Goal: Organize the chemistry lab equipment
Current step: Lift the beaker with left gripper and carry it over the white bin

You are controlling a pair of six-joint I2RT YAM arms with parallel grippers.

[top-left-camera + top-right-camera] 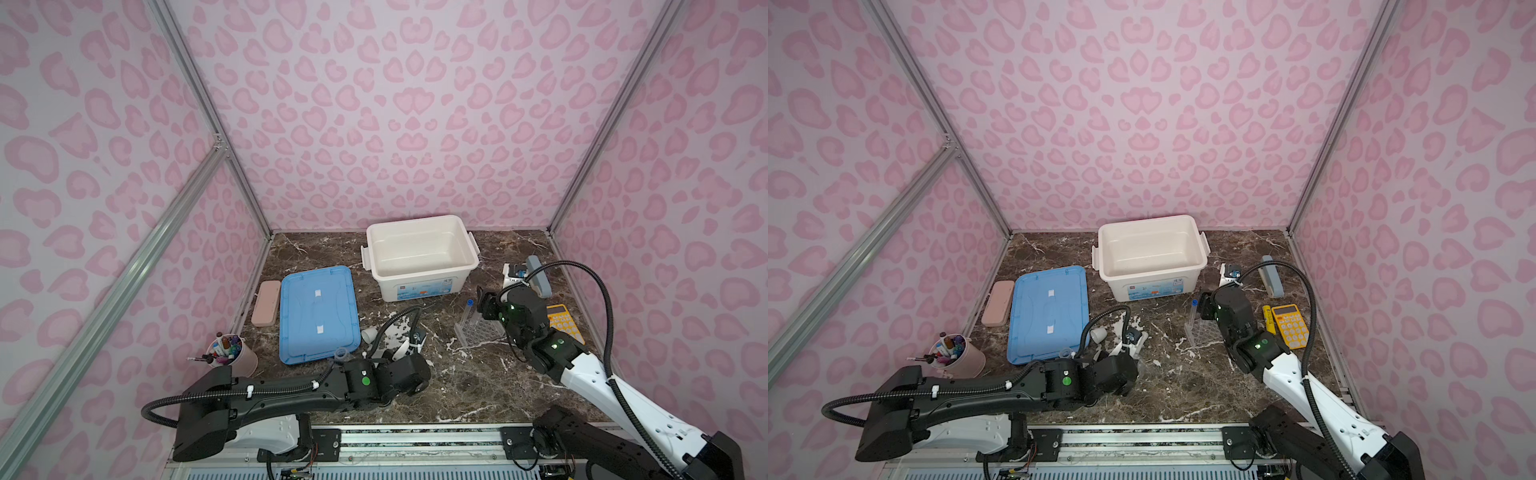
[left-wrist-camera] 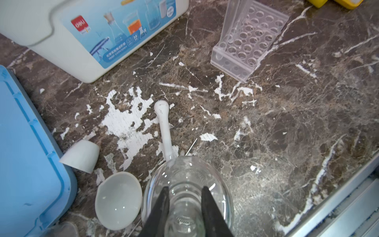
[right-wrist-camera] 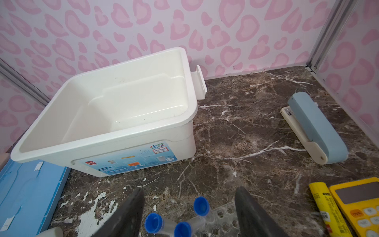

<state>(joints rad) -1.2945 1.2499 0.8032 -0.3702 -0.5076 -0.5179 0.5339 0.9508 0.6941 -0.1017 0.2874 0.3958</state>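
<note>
My left gripper [image 2: 185, 188] is shut on the neck of the clear glass flask [image 2: 187, 174], which is lifted off the marble table. Beside the flask lie a white dish [image 2: 118, 200], a white cup on its side [image 2: 82, 156] and a white pestle [image 2: 164, 125]. The clear plastic rack [image 1: 478, 332] stands at mid-right. Three blue-capped test tubes [image 3: 201, 206] lean at its near-left corner. My right gripper [image 3: 189, 190] hovers open over them, one finger on either side, touching none. A clear beaker [image 1: 343, 354] stands by the blue lid.
An empty white storage box [image 1: 419, 253] stands at the back, with its blue lid [image 1: 318, 313] flat to the left. A pink case [image 1: 266, 303] and a pink cup of pens [image 1: 232, 353] are at far left. A yellow calculator [image 3: 361, 205], a yellow tube [image 3: 324, 207] and a stapler [image 3: 315, 127] are at right.
</note>
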